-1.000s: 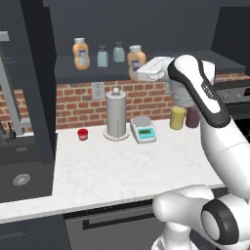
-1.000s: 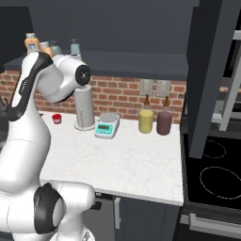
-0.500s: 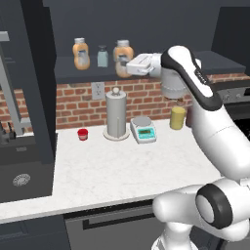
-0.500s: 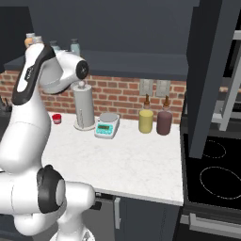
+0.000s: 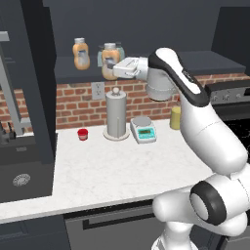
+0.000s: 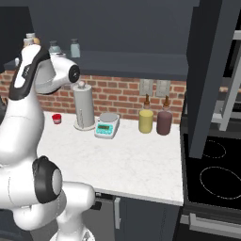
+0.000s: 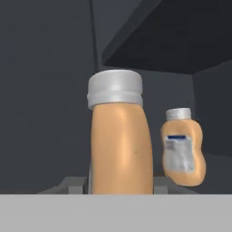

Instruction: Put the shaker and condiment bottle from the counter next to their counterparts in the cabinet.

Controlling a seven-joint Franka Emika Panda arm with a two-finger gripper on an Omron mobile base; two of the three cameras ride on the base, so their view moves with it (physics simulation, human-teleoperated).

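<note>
My gripper (image 5: 112,68) is shut on the orange condiment bottle (image 5: 109,59), holding it upright at the cabinet shelf (image 5: 219,63), near the shelf's front edge. In the hand view the held bottle (image 7: 120,149) stands between my fingertips, whitish cap up. Its counterpart, a matching orange bottle (image 5: 80,53) with a pale label (image 7: 182,152), stands on the shelf a little to the left and further back. Two pale teal shakers (image 6: 54,47) (image 6: 75,47) with dark caps stand side by side on the shelf. I cannot tell whether the held bottle touches the board.
On the white counter (image 5: 97,171) stand a tall silver cylinder (image 5: 116,114), a small scale (image 5: 144,131), a red cup (image 5: 83,133), a yellow-green bottle (image 6: 146,120) and a maroon bottle (image 6: 164,121). A sink (image 5: 19,178) lies left, a stove (image 6: 212,164) right.
The arm has swung left along the shelf with the orange bottle in its grip, bringing it closer to the matching bottle. The other things have not moved.
</note>
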